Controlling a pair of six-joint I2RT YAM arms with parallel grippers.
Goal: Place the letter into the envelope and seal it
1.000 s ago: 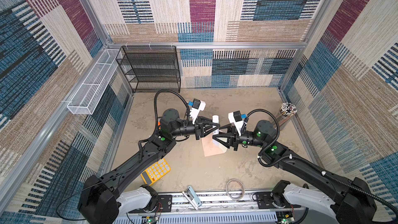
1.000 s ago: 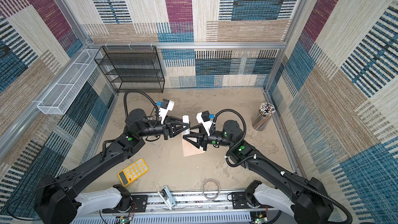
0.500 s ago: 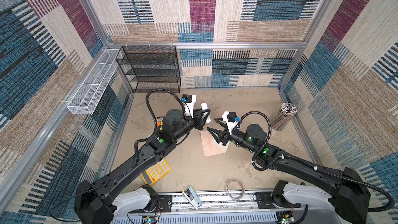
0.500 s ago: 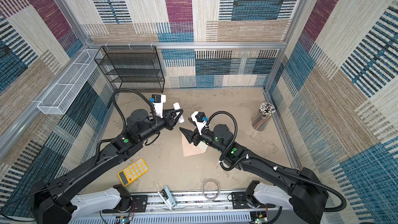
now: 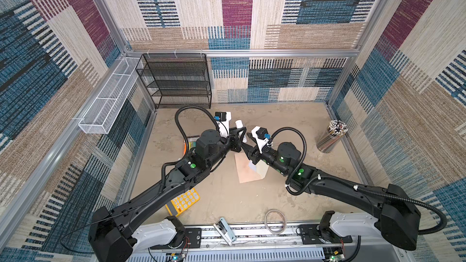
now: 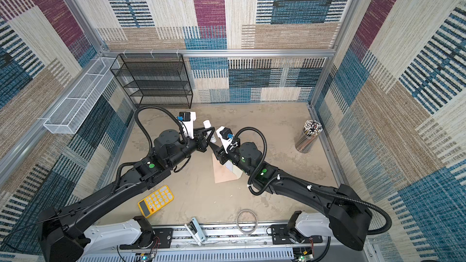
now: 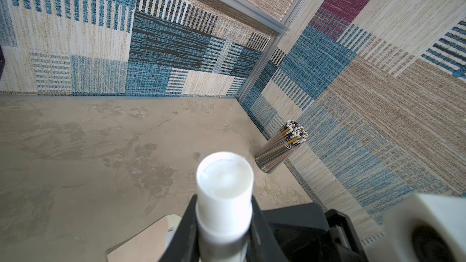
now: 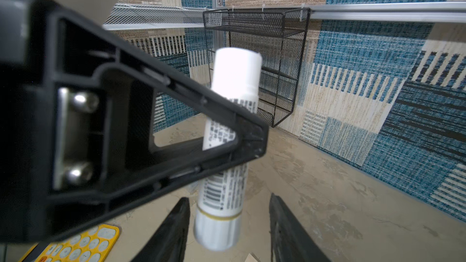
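Envelope [image 5: 248,171] lay flat on the table [image 5: 290,122] at the centre of both top views, its cream flap [image 5: 262,170] open toward the right and partly under the right arm. A pale sliver at its mouth was probably the letter [image 5: 252,166], though too little showed to tell whether it was fully inside. Above the envelope's upper edge, the left gripper [image 7: 224,225] was clamped around the middle of a white glue stick [image 8: 227,147], held roughly upright in the air. The right gripper [image 8: 224,230] stood just below it, jaws apart on either side of the stick's lower end and apparently not touching it. The likely step was to grip that end and twist it to wind up the glue, so the risks lay in this hand-over. An off-centre closure would push the stick askew in the left fingers [image 7: 186,225]. A twist harder than the left grip could hold would turn the whole stick rather than wind up the glue. With both wrists so close, the fingers might collide. A dropped stick would land on the unheld envelope, which could slide or have its flap knocked.
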